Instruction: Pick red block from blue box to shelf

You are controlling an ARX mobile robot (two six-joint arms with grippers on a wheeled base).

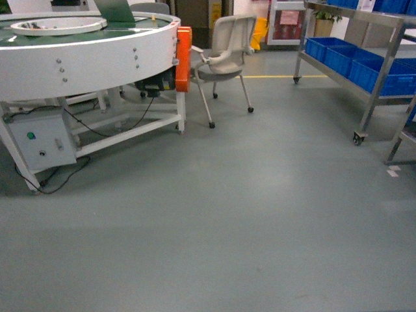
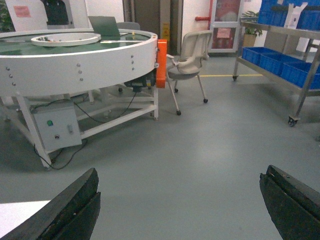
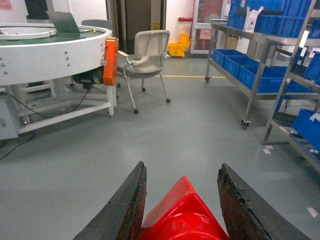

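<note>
The red block (image 3: 182,215) is held in the right jaws, the left jaws gape empty, and carriage to the shelf (image 3: 260,60) at two o'clock is judged next.

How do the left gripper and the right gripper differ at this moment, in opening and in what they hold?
The left gripper is wide open and holds nothing; only bare floor shows between its fingers. The right gripper is much narrower, its fingers closed on the red block. Both have dark fingers and face the same room, with the white round conveyor table on the left and the shelf on the right.
</note>
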